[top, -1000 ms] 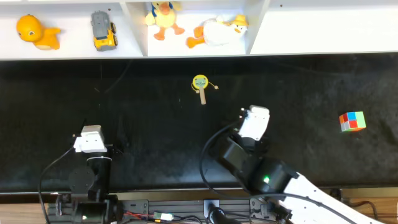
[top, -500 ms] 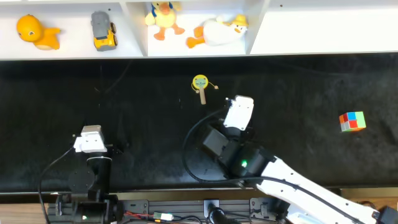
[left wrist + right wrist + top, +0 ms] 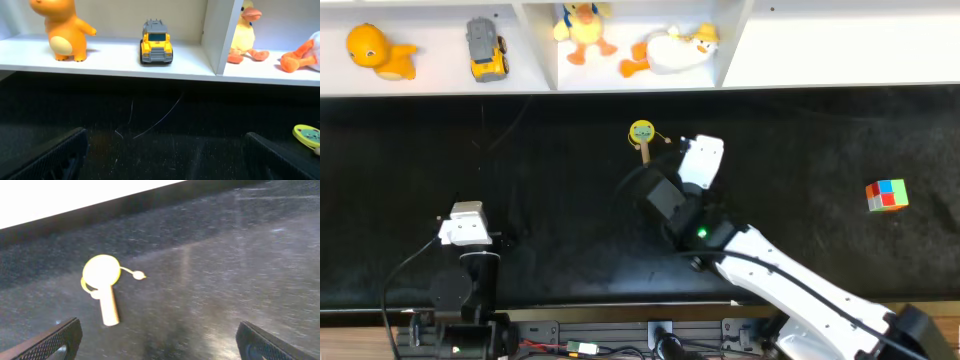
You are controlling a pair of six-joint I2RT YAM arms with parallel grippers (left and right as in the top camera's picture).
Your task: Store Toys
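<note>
The rattle drum [image 3: 642, 140] lies near the middle of the worktop's [image 3: 560, 220] back edge. The right wrist view adds its bead [image 3: 138, 275] on a string and the right gripper [image 3: 160, 345], spread wide just short of it. The top view takes in a colour cube [image 3: 886, 195] by the right edge, and the left wrist view the left gripper [image 3: 165, 160], likewise spread, facing a shelved toy truck [image 3: 157, 41].

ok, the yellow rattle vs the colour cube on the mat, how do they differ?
The rattle is a yellow disc on a wooden handle; the cube is a multi-coloured block. The rattle lies mid-mat, in front of the open right claw; the cube sits far right, well clear of it. Both are on the black mat, not on the shelf.
</note>
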